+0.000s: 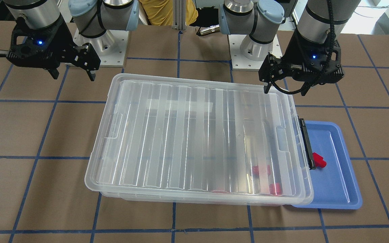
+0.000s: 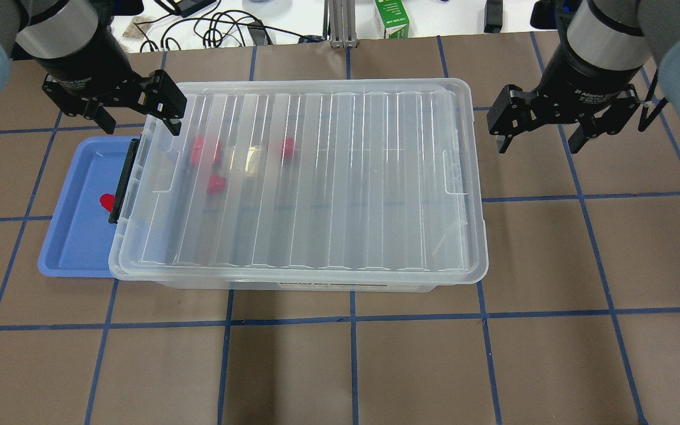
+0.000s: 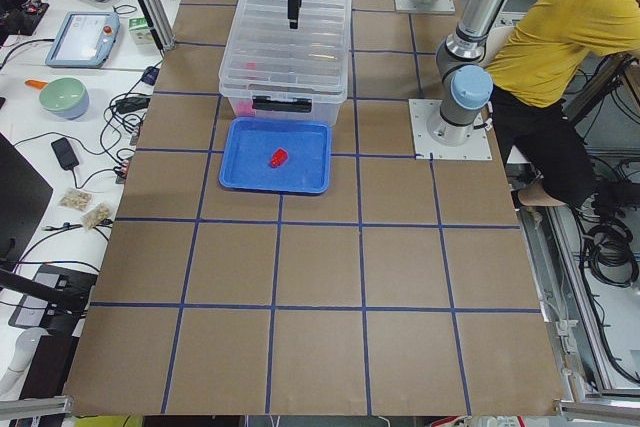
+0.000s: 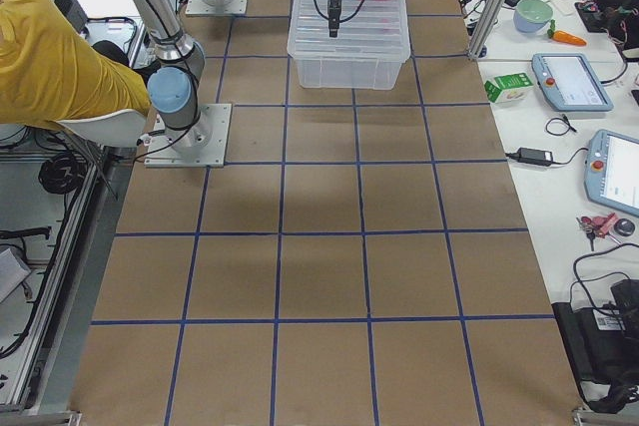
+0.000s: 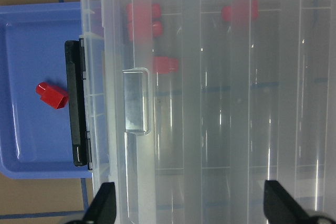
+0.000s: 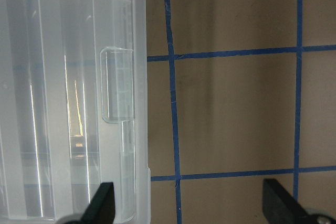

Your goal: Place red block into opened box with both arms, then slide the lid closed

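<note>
The clear box [image 2: 293, 287] stands mid-table with the ribbed lid [image 2: 316, 177] lying over it, slightly askew. Its black clasp [image 2: 124, 180] shows at the short end by the blue tray. One red block [image 2: 105, 202] [image 1: 318, 159] [image 5: 51, 94] lies in that tray. Four more red shapes [image 2: 201, 150] show blurred through the lid inside the box. My left gripper [image 2: 137, 121] [image 1: 285, 89] [image 5: 191, 205] hovers open and empty above the lid's clasp end. Open and empty too, my right gripper [image 2: 538, 141] [image 1: 73, 75] [image 6: 191, 205] hangs over the table just past the lid's other short end.
The shallow blue tray [image 2: 74, 248] [image 1: 336, 189] touches the box's clasp end and is partly under the lid's overhang. Both arm bases [image 1: 106, 50] stand behind the box. A person in a yellow shirt [image 3: 560, 27] sits behind the bases. Brown table with blue tape lines surrounds the box.
</note>
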